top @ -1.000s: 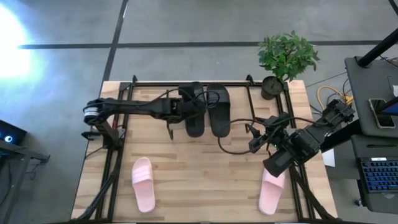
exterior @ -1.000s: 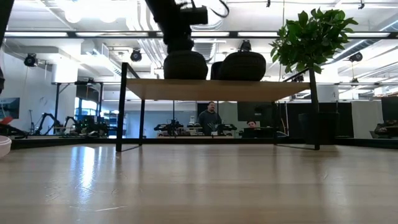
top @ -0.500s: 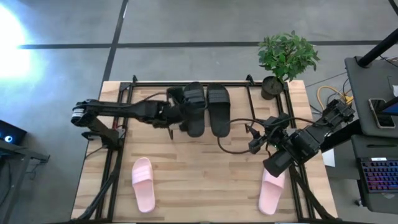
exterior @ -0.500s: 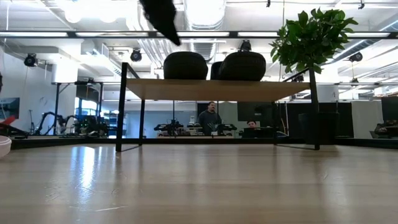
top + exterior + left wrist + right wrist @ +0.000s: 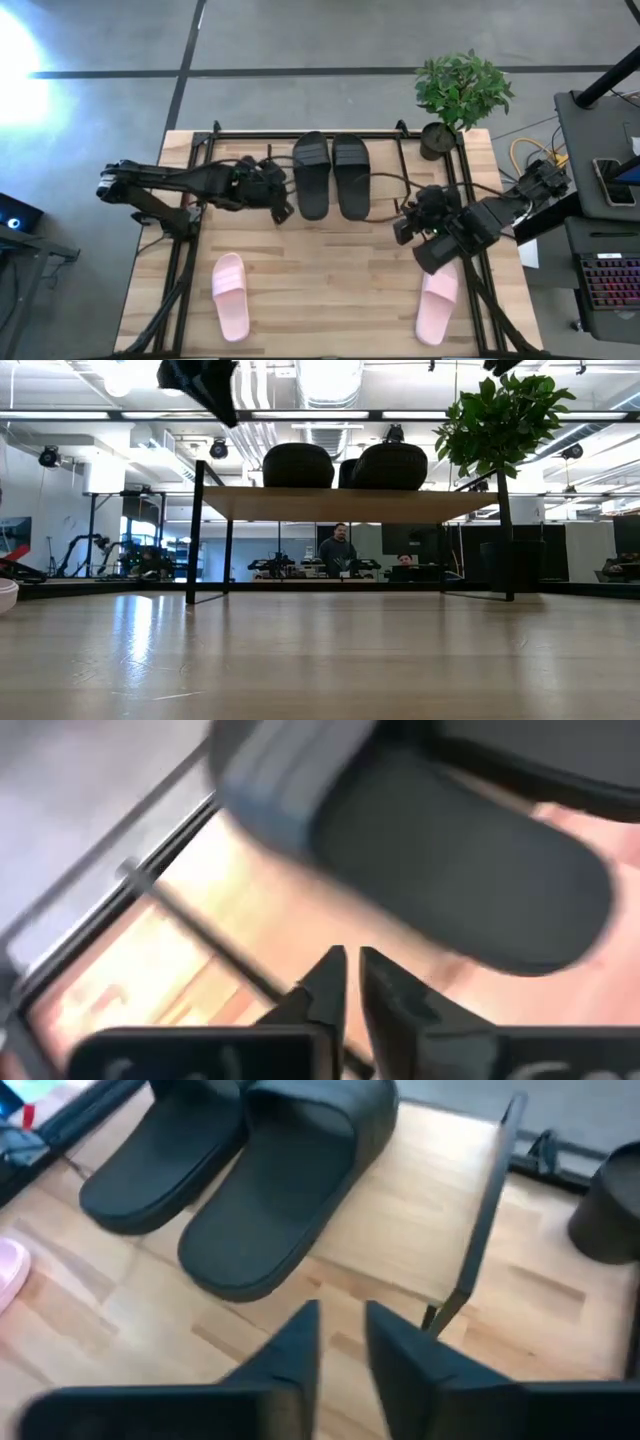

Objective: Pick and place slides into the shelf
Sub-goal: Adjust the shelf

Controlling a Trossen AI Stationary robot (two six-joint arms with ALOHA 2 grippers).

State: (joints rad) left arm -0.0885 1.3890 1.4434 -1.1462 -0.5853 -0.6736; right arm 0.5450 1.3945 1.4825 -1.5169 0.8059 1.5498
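Black slides (image 5: 331, 174) lie side by side on the shelf (image 5: 385, 150); pink slides (image 5: 231, 294) lie apart on the table (image 5: 330, 290), one (image 5: 438, 304) under my right arm; my left gripper (image 5: 281, 211) hangs beside the black pair, fingers (image 5: 325, 982) nearly closed, holding nothing; my right gripper (image 5: 340, 1342) hovers near the shelf, fingers narrowly parted, empty.

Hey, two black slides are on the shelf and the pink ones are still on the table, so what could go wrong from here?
1. The left hand is close beside the left black slide and may knock it off the shelf.
2. The right arm hangs over part of the right pink slide, so a grasp may be awkward.
3. The potted plant crowds the shelf's right end.
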